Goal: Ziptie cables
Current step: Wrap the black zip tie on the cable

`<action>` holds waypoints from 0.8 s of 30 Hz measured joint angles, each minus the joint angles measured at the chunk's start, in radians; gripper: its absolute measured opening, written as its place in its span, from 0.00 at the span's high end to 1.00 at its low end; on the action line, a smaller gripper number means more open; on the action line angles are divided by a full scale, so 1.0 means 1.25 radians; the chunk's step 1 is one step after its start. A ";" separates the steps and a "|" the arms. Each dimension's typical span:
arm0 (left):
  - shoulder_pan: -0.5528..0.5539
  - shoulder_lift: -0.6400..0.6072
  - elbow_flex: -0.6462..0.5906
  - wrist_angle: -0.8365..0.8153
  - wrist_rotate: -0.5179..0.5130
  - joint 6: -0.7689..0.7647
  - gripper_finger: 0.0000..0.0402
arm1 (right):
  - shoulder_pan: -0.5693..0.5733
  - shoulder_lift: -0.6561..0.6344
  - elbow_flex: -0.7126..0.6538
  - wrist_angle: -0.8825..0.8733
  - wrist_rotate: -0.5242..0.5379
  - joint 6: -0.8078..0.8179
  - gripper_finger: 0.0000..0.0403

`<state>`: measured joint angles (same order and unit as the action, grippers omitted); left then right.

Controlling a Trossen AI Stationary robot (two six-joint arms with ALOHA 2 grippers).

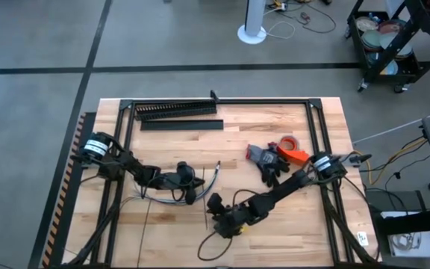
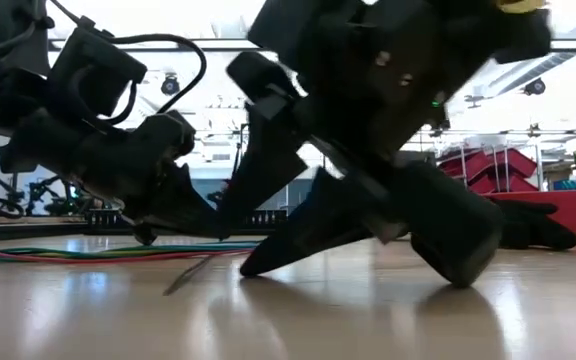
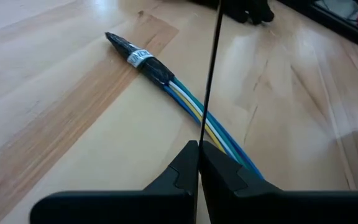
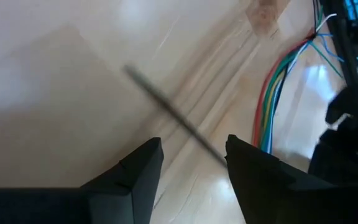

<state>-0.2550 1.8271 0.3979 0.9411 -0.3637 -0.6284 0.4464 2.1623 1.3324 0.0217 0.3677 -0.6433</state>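
The left gripper (image 3: 197, 163) has its fingers pressed together on a ziptie (image 3: 211, 74), a thin dark strip that stands up from between the tips. Just beyond it the cables (image 3: 185, 102) lie flat on the table (image 3: 55, 118), blue, yellow and white strands running side by side into a dark wrapped end with a white label.

The right gripper (image 4: 192, 158) hovers low with its fingers apart, straddling the free end of the same ziptie (image 4: 166, 112) that the left one holds; coloured strands of the bundle curve past near it.

From above, both grippers sit close together at the near middle of the table, the left one at the cable loop.

The step in hand looks like handling a single ziptie: one end is held, the other is about to be pinched. Next, the right fingers probably need to close squarely on that flat strip, which is thin and may slip.
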 joint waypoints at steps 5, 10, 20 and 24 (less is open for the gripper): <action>0.001 -0.002 0.003 -0.027 -0.003 -0.049 1.00 | -0.021 0.006 0.073 -0.106 -0.058 0.006 0.60; 0.000 -0.003 0.002 -0.051 -0.002 -0.073 1.00 | -0.044 0.006 0.091 -0.167 -0.126 0.013 0.62; -0.003 0.000 0.003 -0.076 0.005 -0.086 1.00 | -0.048 0.029 0.087 -0.085 -0.100 -0.065 0.68; -0.003 0.000 0.002 -0.077 0.005 -0.085 1.00 | -0.048 0.032 0.087 -0.078 -0.093 -0.039 0.71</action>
<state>-0.2592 1.8275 0.4007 0.8448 -0.3576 -0.7349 0.3862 2.2019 1.4414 -0.0762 0.2511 -0.6922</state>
